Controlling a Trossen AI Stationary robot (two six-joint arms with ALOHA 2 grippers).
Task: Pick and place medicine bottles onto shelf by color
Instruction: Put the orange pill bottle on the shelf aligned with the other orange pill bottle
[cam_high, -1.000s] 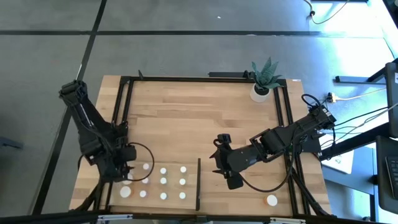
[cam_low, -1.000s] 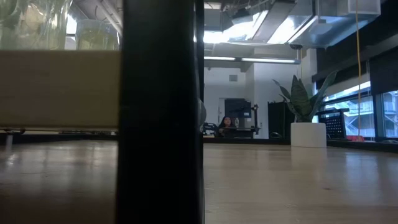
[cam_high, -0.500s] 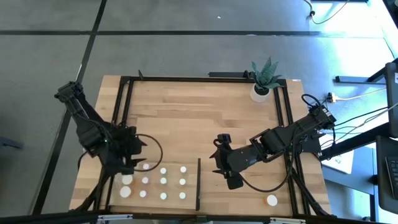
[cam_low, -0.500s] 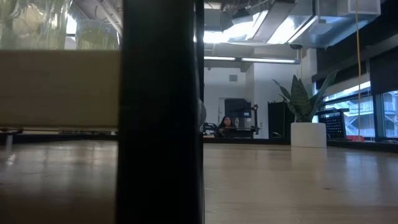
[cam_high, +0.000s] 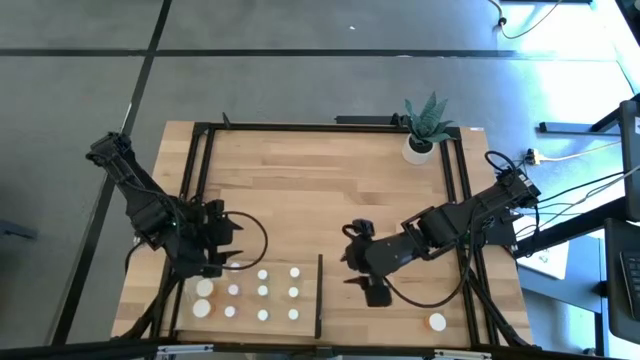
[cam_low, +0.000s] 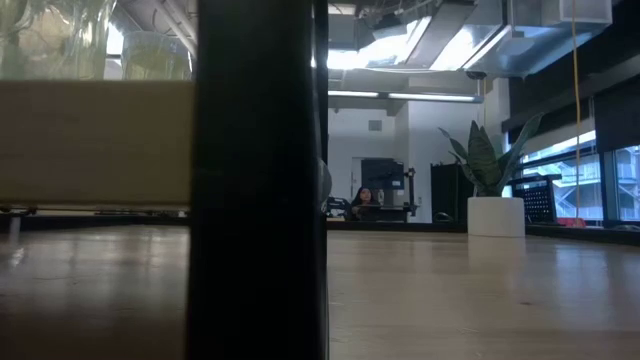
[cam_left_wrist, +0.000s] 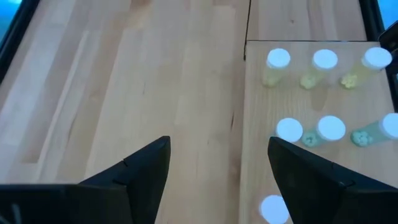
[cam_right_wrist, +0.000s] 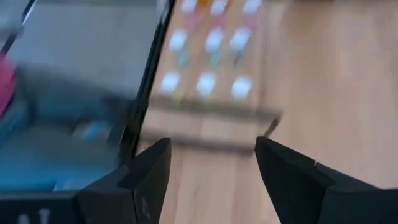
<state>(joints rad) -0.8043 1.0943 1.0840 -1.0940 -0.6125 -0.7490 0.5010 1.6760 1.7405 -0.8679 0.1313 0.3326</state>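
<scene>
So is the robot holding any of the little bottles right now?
No. Both hands are open and empty: the left hand hovers beside the shelf, and the right hand hovers over bare table on its other side.

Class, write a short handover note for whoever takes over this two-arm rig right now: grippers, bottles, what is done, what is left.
Left gripper: open, empty, at the far edge of the shelf.
Right gripper: open, empty, hovering just right of the shelf.
Done: nine small white-capped bottles stand in rows on the shelf.
Left: one orange bottle stands alone at the near right of the tabletop; it is probably the right arm's next pick.
</scene>
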